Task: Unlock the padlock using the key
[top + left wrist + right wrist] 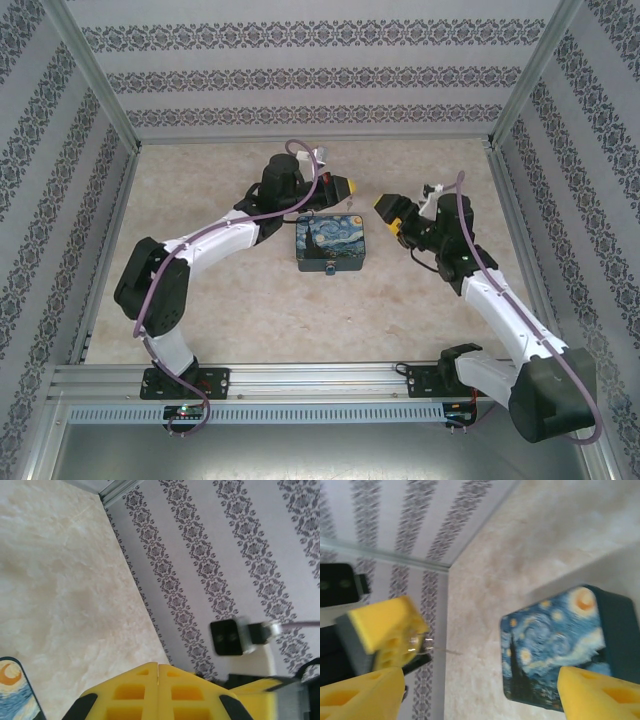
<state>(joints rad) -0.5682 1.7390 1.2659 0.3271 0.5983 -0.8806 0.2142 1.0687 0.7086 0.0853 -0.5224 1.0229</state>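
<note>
Hovering near box (333,245), right tool (393,215) agape; left tool (158,674) pinching key (437,649).

Starry-night box (333,246), marbled table (235,315), patterned walls (300,78)

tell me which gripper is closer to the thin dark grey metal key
Left. The left gripper is shut with the thin grey key sticking out of its fingertips; the right gripper stands open, apart from it, beside the blue starry-night box.
</note>
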